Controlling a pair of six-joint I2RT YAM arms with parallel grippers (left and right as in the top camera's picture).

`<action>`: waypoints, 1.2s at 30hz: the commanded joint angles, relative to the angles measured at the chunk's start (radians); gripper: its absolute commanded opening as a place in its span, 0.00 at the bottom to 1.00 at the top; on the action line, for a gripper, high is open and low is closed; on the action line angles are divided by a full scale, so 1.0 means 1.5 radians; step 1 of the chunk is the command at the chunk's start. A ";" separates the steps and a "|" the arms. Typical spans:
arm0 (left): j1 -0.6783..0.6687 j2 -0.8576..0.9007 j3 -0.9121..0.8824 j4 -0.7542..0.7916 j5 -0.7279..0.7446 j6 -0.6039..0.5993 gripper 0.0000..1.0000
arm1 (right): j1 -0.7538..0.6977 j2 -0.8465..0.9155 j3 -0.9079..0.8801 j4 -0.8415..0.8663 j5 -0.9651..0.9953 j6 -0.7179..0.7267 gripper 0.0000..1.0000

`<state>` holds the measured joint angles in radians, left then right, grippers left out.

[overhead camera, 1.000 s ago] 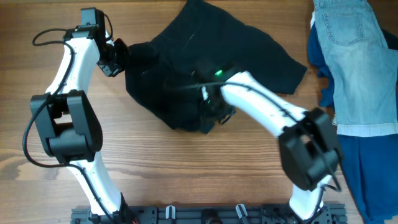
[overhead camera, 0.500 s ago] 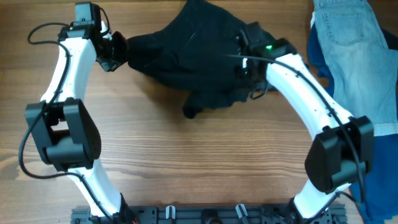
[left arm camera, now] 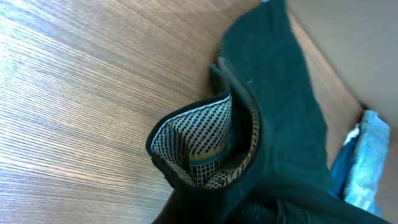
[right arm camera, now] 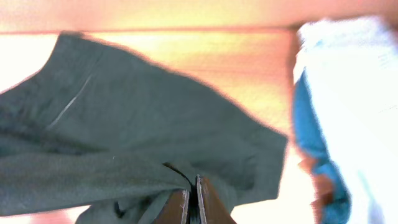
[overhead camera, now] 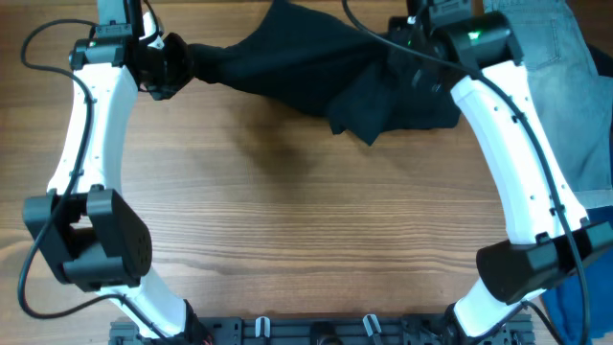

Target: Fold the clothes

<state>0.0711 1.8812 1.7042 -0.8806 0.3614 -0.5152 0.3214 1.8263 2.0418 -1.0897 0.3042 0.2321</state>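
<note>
Black garment (overhead camera: 316, 67): lies along the far edge of the desk (overhead camera: 287, 211), drawn out between both arms. Left gripper (overhead camera: 177, 65): jaws pinched fully together on the garment's left end; in the left wrist view the fabric covers them. Right gripper (right arm camera: 191, 193): jaws closed on a fold at the right end, tips meeting. Cloth is soft, matte and wrinkled; a turned-out edge shows dotted woven lining (left arm camera: 199, 140). Light denim garment (overhead camera: 565, 86) is cut off at the frame's right edge.

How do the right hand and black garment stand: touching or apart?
Touching. Right wrist view shows the right hand pinching a fold of the black garment.
</note>
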 commanded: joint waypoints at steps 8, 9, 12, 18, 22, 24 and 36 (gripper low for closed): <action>0.008 -0.107 -0.002 0.020 -0.025 0.009 0.04 | -0.006 -0.045 0.084 0.038 0.233 -0.080 0.04; 0.008 -0.121 -0.002 0.021 -0.027 0.009 0.04 | -0.006 -0.049 0.084 0.046 0.239 -0.085 0.04; 0.008 -0.157 -0.002 0.022 -0.042 0.009 0.04 | -0.006 -0.060 0.084 0.043 0.213 -0.085 0.04; 0.007 -0.185 -0.002 0.017 -0.060 0.008 0.04 | -0.006 -0.054 0.079 -0.126 -0.160 -0.031 0.04; 0.007 -0.179 -0.002 -0.001 -0.060 0.008 0.04 | 0.001 -0.035 0.046 -0.201 -0.422 -0.030 1.00; 0.007 -0.174 -0.002 -0.005 -0.060 0.009 0.04 | 0.008 -0.029 0.018 -0.207 -0.485 -0.031 1.00; 0.006 -0.162 -0.002 -0.035 -0.068 0.009 0.04 | 0.036 -0.001 -0.326 0.155 -0.510 0.018 0.92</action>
<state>0.0742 1.6356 1.7004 -0.9241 0.2726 -0.5140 0.4225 1.7893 1.6001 -0.9337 -0.4469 0.2207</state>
